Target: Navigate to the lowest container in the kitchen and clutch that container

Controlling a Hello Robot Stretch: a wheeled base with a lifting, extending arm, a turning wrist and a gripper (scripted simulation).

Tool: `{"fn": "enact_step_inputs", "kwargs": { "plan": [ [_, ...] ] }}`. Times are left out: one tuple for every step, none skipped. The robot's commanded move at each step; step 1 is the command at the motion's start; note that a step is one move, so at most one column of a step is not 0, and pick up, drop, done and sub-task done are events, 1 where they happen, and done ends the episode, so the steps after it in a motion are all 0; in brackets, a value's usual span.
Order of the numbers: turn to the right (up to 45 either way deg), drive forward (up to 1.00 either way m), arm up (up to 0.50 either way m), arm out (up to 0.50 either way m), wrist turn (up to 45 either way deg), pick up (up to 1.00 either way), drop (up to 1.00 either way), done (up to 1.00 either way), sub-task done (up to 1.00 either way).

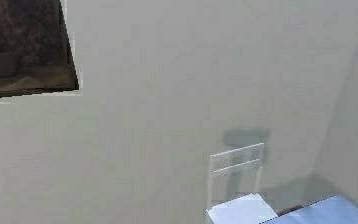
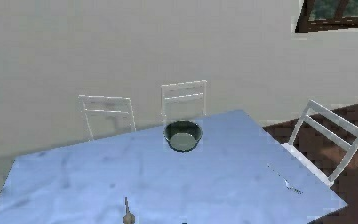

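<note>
The dark green round bowl (image 2: 183,135) sits by the far edge of the pale blue tabletop (image 2: 77,175), in front of the middle white slatted chair (image 2: 185,98) - a place setting, I'd guess - and I can't tell the gripper's state.

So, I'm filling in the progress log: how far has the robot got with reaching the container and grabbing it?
Looks done: the drive, since the robot stands alongside the pale blue table, and a dark bowl sits on it, out on the arm's side. In hand: probably lining up with the bowl. Left: the reach and the grasp, as the bowl rests on the tabletop.
</note>
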Motion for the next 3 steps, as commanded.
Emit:
{"fn": "enact_step_inputs", "kwargs": {
  "plan": [
    [0.0,0.00,0.30,0.00,0.0,0.00,0.00,0.00,0.00],
    [0.0,0.00,0.00,0.48,0.0,0.00,0.00,0.00,0.00],
    [0.0,0.00,0.00,0.00,45.0,0.00,0.00,0.00,0.00]
  ]
}}
